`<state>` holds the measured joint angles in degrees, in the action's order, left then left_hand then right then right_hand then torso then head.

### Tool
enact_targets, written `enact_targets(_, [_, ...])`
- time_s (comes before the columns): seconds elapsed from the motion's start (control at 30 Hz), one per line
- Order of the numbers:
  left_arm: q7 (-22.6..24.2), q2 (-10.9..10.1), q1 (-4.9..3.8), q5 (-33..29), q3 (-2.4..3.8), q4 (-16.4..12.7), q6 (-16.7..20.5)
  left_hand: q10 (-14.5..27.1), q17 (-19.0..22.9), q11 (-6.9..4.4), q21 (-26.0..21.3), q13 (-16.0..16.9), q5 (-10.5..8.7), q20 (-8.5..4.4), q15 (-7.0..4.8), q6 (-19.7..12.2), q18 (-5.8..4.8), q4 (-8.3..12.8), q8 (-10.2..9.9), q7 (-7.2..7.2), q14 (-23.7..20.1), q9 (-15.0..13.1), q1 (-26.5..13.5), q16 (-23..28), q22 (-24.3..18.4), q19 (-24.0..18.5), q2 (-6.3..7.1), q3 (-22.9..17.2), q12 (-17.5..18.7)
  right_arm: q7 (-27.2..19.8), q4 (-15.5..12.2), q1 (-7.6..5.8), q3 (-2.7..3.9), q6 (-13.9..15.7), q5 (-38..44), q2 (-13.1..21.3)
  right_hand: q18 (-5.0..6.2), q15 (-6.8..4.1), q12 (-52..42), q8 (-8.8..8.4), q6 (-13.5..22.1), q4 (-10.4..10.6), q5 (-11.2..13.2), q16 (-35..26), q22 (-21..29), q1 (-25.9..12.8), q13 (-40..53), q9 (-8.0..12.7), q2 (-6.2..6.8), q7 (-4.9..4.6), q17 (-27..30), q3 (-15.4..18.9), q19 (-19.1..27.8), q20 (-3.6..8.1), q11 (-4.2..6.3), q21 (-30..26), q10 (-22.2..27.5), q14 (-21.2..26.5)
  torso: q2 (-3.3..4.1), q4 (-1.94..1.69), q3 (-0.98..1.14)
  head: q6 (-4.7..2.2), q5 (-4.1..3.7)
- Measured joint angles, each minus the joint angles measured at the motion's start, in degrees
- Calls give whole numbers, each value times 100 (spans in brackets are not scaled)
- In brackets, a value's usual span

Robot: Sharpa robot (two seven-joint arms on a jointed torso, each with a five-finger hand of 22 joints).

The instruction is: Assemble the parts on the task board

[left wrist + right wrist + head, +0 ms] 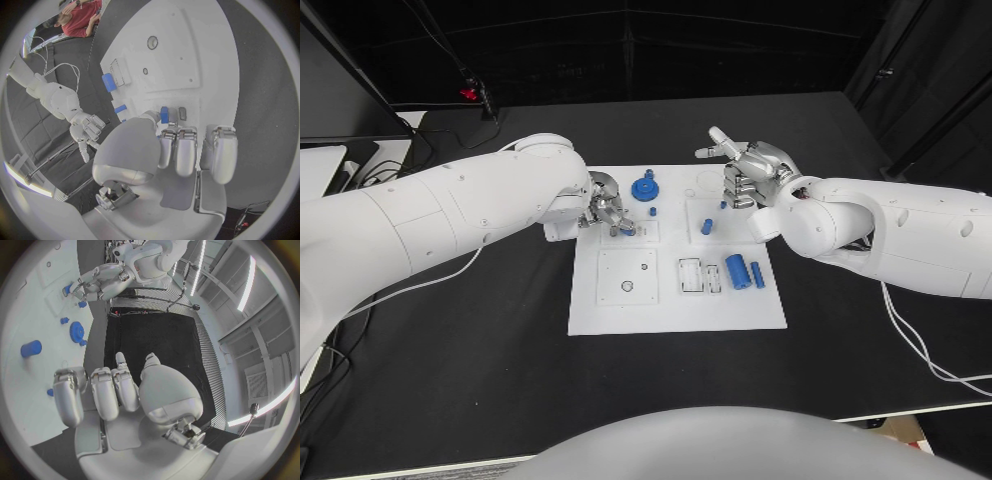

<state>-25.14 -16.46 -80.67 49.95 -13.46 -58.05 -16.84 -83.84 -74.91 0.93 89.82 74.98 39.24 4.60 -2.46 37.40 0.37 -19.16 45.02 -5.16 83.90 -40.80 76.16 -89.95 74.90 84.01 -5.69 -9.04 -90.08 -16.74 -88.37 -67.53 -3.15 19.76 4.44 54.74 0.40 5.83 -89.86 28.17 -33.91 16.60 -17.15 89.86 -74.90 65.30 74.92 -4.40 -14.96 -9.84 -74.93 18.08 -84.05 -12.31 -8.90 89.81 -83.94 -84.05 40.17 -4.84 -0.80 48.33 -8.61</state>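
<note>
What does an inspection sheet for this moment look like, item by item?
Surface: black table, white task board at its middle.
Job's things: blue gear, blue cylinder and small blue pegs on the board.
Clutter: nothing seen.
Hands: left hand pinches a small blue part over the board; right hand above the board's far edge, holding nothing.
Cables: white cable trails from the right arm.
Surroundings: dark curtain behind the table.
</note>
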Motion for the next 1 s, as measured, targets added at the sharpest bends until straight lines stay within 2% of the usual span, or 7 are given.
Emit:
enact_targets(0.73, [-40,41,13,-10,3,19,16,1,0,-1,0,-1,-57,0,0,0,0,-7,-4,0,0,-22,-66,0,0,0,11,-40,0,1,-20,0,0,1,0,11,0,0,0,0,0,0,0,0,0,0,0,0,0,0,1,0,0,0,0,0,0,0,1,-1,1,19,3])
enact_targets(0.9, [-58,45,16,-10,6,24,16,1,0,-1,0,-1,-134,0,0,0,0,-1,-5,0,0,-22,-103,0,0,0,24,-49,0,1,-25,0,0,1,0,21,0,0,0,0,0,0,0,0,0,0,0,-1,0,0,1,0,0,0,0,0,0,0,1,-1,1,19,1])
enact_targets(1.0, [-64,46,18,-10,7,27,20,-19,0,19,0,-3,-255,0,14,0,0,121,-50,0,14,-47,-218,0,0,0,40,-198,0,1,-25,0,0,1,0,23,0,0,0,0,0,0,0,0,0,0,0,-1,0,0,1,0,0,0,0,0,0,0,1,-2,1,19,-3])
